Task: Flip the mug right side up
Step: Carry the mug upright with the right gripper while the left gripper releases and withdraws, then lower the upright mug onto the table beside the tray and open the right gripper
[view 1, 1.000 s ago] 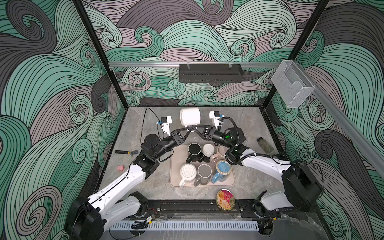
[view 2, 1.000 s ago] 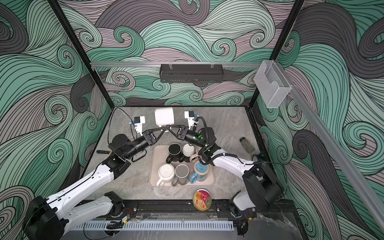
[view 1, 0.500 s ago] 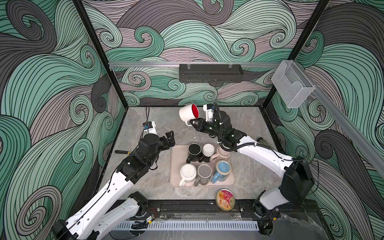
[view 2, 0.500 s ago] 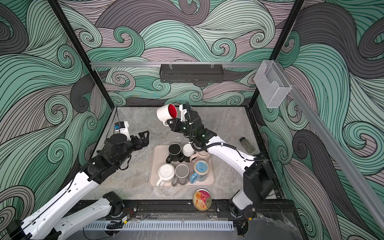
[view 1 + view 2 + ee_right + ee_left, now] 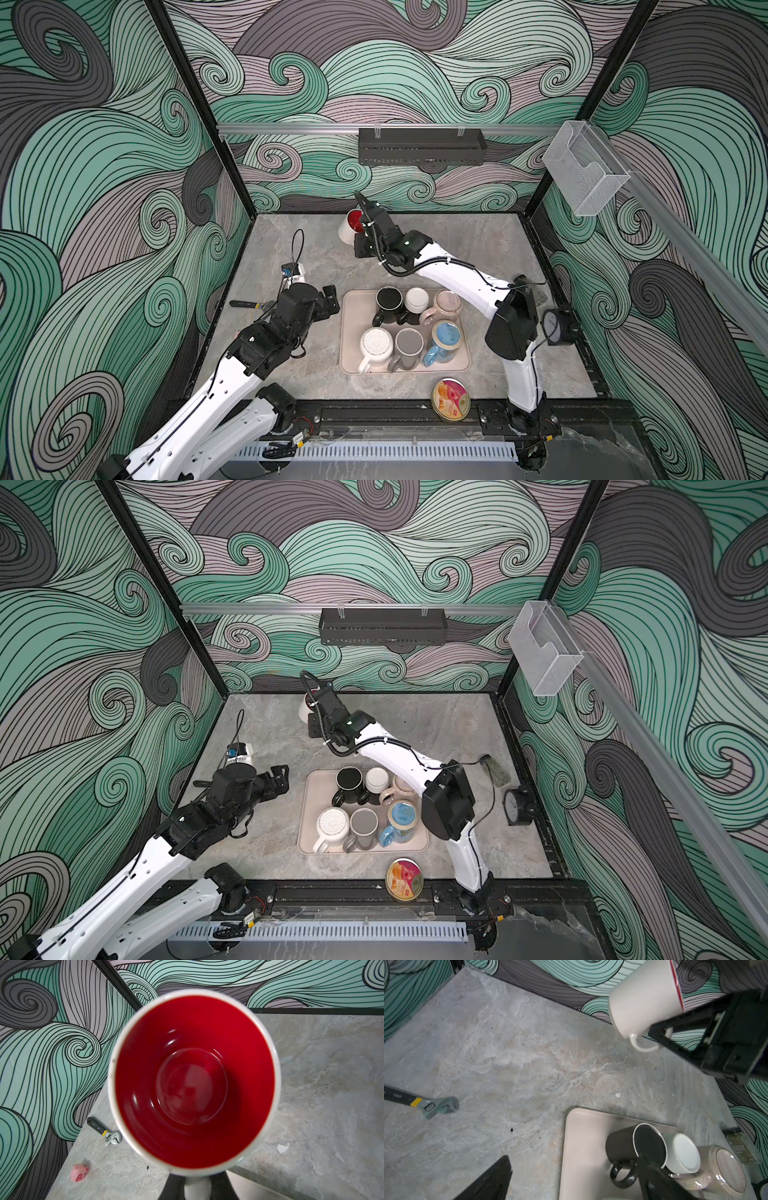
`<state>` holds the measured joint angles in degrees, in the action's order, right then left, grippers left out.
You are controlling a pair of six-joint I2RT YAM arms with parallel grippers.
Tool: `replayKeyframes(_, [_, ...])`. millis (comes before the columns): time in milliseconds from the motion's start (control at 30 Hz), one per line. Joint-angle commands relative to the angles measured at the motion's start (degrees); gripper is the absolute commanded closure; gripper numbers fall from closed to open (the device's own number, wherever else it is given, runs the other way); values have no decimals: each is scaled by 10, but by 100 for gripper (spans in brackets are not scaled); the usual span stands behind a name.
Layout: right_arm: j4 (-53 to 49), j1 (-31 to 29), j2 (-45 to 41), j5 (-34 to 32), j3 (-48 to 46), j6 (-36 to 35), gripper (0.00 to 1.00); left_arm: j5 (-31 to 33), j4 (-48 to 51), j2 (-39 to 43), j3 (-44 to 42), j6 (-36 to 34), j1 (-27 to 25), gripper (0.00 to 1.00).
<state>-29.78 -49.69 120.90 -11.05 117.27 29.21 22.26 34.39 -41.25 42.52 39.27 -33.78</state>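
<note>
The mug [image 5: 350, 227] is white outside and red inside. It hangs tilted above the back of the table, its red opening facing up, as both top views show [image 5: 304, 706]. My right gripper [image 5: 365, 227] is shut on the mug's handle; in the right wrist view the handle sits between the black fingers [image 5: 172, 1186] below the red bowl [image 5: 193, 1080]. The left wrist view shows the mug [image 5: 643, 1001] from the side with that gripper [image 5: 660, 1032] round the handle. My left gripper [image 5: 330, 301] stands open and empty over the table, left of the tray, far from the mug.
A beige tray [image 5: 351, 320] holds several mugs, some upside down. An adjustable wrench [image 5: 245, 304] lies at the left edge, with a pink toy [image 5: 79, 1172] near it. A round tin [image 5: 451, 400] sits at the front, a small clock [image 5: 555, 326] at the right.
My left gripper opened, let go of the mug and drew back to the front left. The right arm carried the mug to the back and turned it, so its red inside now shows.
</note>
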Motion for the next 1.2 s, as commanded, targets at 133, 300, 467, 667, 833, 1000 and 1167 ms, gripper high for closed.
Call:
replayKeyframes(133, [-55, -28, 128, -41, 192, -6, 100, -39, 83, 64, -31, 76, 1, 1])
replayKeyframes(300, [-88, -33, 208, -60, 290, 8, 100, -35, 116, 106, -46, 99, 1, 1])
replayKeyframes(467, [-85, -35, 255, -62, 329, 23, 100, -39, 148, 129, -48, 111, 1, 1])
replayKeyframes(667, [-71, -36, 286, -67, 335, 37, 100, -52, 141, 137, -61, 116, 1, 2])
replayKeyframes(833, [-69, -38, 306, -63, 344, 46, 100, -74, 117, 125, -68, 111, 1, 1])
replayKeyframes(1000, [-66, -41, 315, -62, 344, 60, 100, -80, 111, 112, -68, 112, 1, 2])
replayKeyframes(1167, [-66, -44, 328, -71, 345, 75, 100, -87, 107, 117, -70, 112, 1, 1])
